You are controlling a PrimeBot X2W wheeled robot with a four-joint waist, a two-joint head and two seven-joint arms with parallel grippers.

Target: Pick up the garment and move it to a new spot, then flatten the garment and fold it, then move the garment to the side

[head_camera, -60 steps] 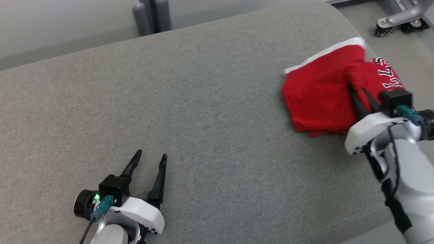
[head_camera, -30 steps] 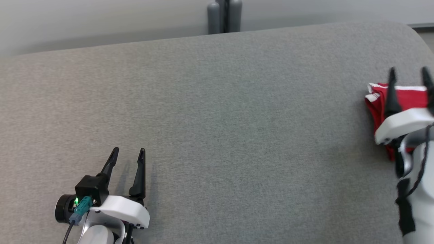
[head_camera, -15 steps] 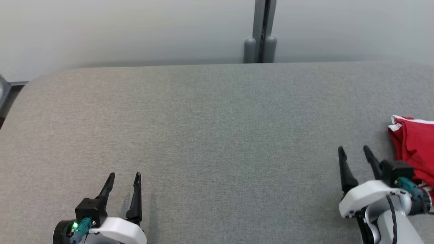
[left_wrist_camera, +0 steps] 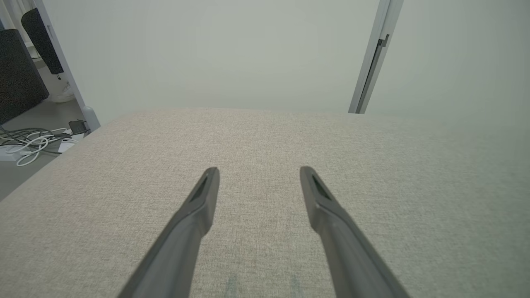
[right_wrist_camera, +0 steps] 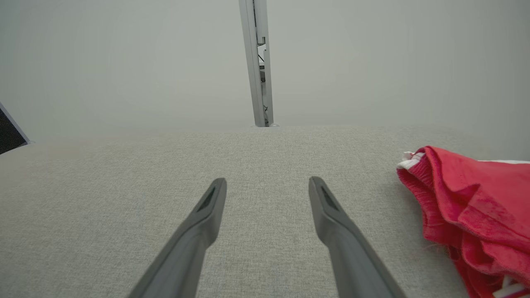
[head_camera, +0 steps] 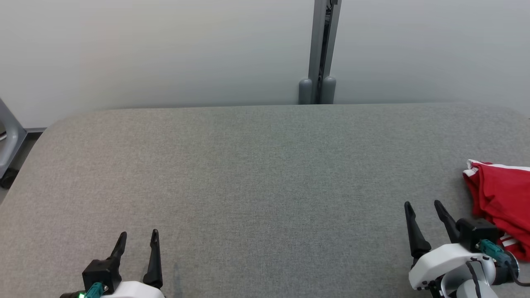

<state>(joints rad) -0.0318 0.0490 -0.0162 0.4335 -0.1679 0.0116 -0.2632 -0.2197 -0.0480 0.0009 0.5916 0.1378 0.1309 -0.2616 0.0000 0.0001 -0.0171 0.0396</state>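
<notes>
Left claw (head_camera: 138, 234) and right claw (head_camera: 422, 204) are spread wide and empty. The red garment (head_camera: 501, 198) lies at the right edge of the tabletop (head_camera: 265, 165), just beside the right claw. A nudge there could unfold it or push it off.

Garment (head_camera: 501, 198): the right part was cut off by the picture's right edge.
Left gripper (head_camera: 138, 232): the body was cut off at the near edge.
Cables (left_wrist_camera: 29, 145): the ends were lost past the left edge.
</notes>
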